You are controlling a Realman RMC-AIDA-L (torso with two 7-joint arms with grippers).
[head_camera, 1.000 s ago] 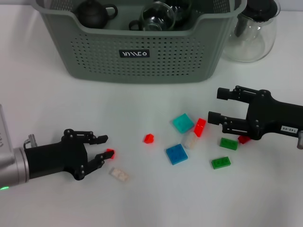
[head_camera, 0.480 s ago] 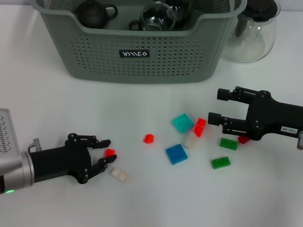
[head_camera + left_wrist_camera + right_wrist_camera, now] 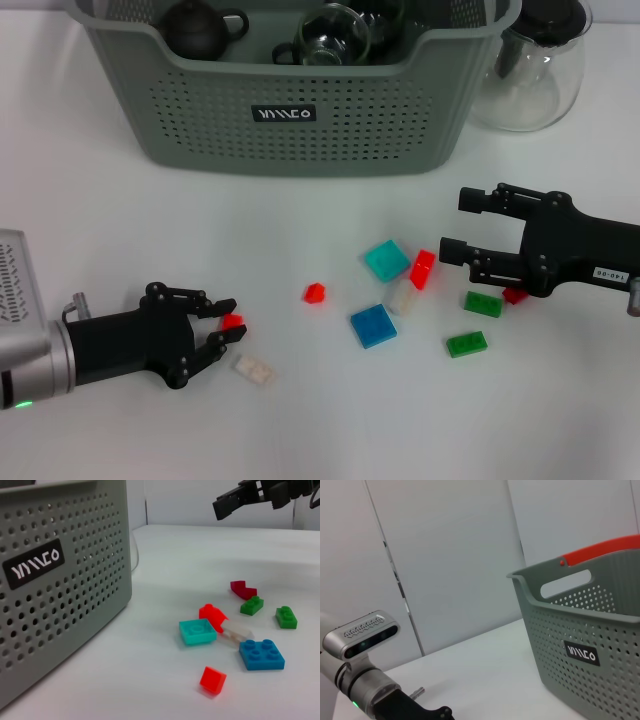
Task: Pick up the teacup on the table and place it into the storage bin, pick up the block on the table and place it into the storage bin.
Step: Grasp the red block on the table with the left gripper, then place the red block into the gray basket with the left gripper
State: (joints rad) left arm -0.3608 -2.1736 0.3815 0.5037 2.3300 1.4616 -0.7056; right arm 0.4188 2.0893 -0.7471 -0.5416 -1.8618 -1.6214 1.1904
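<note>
My left hand is closing narrowly around a small red block on the counter; my right hand is hovering wide open.

grey-green perforated storage bin, red block, white table

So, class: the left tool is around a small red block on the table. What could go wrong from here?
1. The small red block sits near the fingertips of the left tool, so it could squirt out as they close.
2. The clear block lies close by and may get knocked.
3. The storage bin has a high wall, so the lift must clear it.
</note>
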